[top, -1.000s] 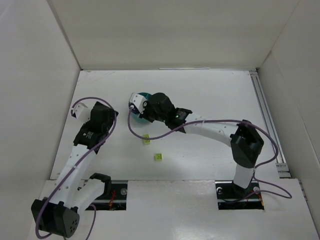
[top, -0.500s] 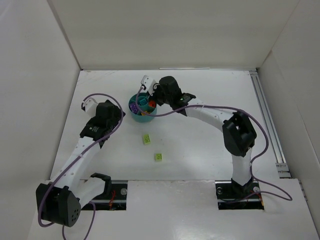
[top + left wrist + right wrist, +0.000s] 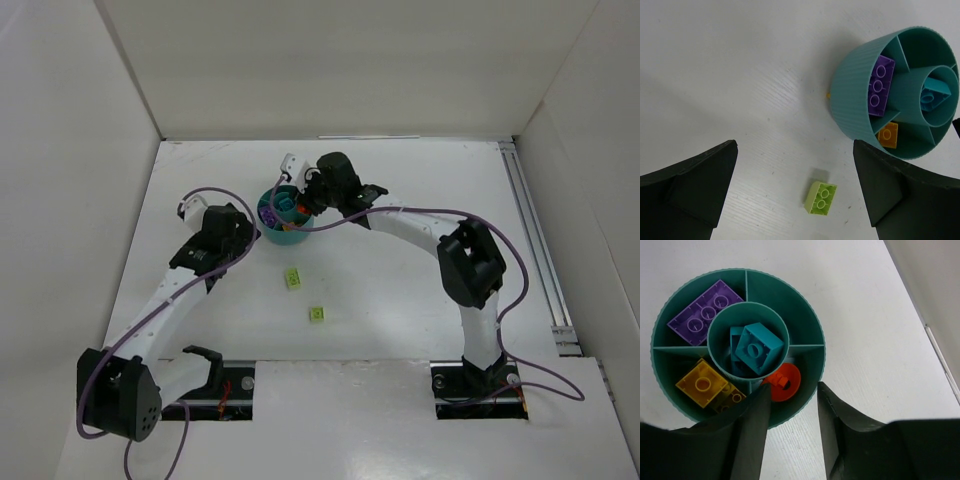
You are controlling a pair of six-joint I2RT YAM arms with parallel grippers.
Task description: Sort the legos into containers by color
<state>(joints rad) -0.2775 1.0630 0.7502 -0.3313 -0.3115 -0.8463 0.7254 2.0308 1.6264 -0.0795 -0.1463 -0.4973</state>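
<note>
- From the top camera, a small round teal plastic dish [image 3: 285, 237] sat on the white desk [image 3: 420, 290], toward the far side, between the two arms.
- The right arm's fingers [image 3: 304, 200] hung over the right edge of the dish. The left arm's fingers [image 3: 246, 232] were just beside the dish on its left. From up there I could not tell how far apart either pair was.
- Two small lime green plastic bricks lay on the desk, closer to the arm bases and apart from the dish. One [image 3: 293, 278] was nearer the dish and the other [image 3: 317, 314] was nearer the bases.
- In the left wrist camera, the left arm's fingers were spread wide and held nothing. A lime green brick [image 3: 821, 198] lay flat on the desk below the gap between them.
- The teal dish [image 3: 855, 100] stood up and to the right. A long purple plastic brick [image 3: 880, 85] lay in one wedge. A yellow-orange plastic brick [image 3: 887, 135] lay in the next wedge, and a teal plastic brick [image 3: 935, 95] sat in the round middle well.
- In the right wrist camera, the right arm's fingers were a little way apart above the dish [image 3: 812, 320] and gripped nothing.
- A rounded orange-red plastic piece [image 3: 784, 386] lay in the wedge right under the fingertips. The purple brick [image 3: 702, 312] filled the upper left wedge. Two yellow-orange bricks [image 3: 702, 384] lay together in the lower left wedge. Teal bricks [image 3: 757, 347] were stacked in the middle well.
</note>
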